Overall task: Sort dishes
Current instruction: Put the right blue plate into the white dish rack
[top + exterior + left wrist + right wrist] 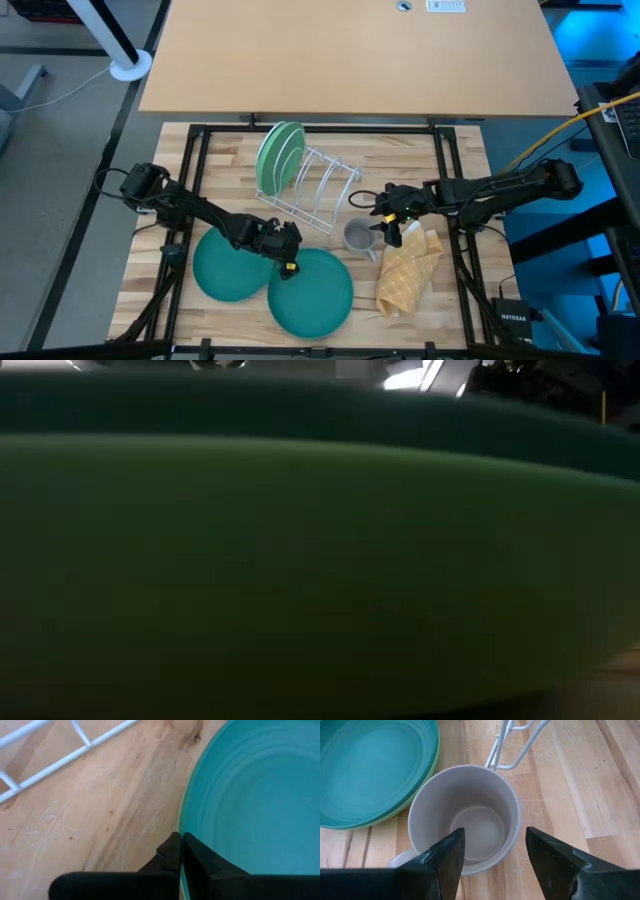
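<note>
While two teal plates lie flat on the front part of the wooden table (460, 300), two light green plates (279, 155) stand on edge, side by side, in the white wire rack (318, 190) near the table's middle. The left teal plate (228, 265) is partly overlapped by the right teal plate (312, 292), which fills most of the low view as a broad dark green rim. In the left wrist view this right plate shows a lighter green edge under its teal face.

The left gripper (288, 262) sits at the back rim of the right teal plate; in the left wrist view its two dark fingers (167, 857) are pressed together over that rim, one on the wood side and one on the plate's inner face, pinching the edge.

Just right of the right teal plate, an upright grey cup (357, 236) stands on the wood, between the rack and a tan waffle-patterned cloth (407, 270) that lies crumpled toward the front right. The right gripper (392, 228) hangs directly over the cup; in the right wrist view its fingers (442, 862) are spread, one inside the cup's mouth near the wall and the other outside the rim, neither clearly touching it. The same view shows the teal plate just beside the cup and a rack wire near the cup's far rim.
</note>
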